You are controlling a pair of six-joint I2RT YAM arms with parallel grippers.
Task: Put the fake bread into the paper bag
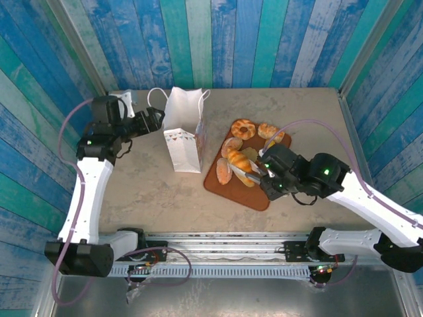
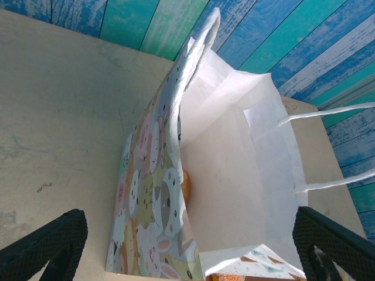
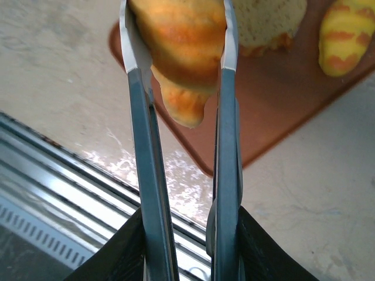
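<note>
Steel tongs [image 3: 142, 146], clamped tight in the right gripper [image 3: 188, 246], are pinching a golden croissant [image 3: 181, 47] over the brown tray [image 3: 281, 111], where the other bread [image 1: 244, 129] is lying. The left gripper [image 2: 190, 243] is gaping wide, holding nothing, beside the white paper bag [image 2: 234, 175], which is standing on the bench [image 1: 152, 191] left of the tray.

The paper bag [image 1: 183, 135] stands left of the tray [image 1: 231, 190] bearing the fake bread [image 1: 243, 129].
</note>
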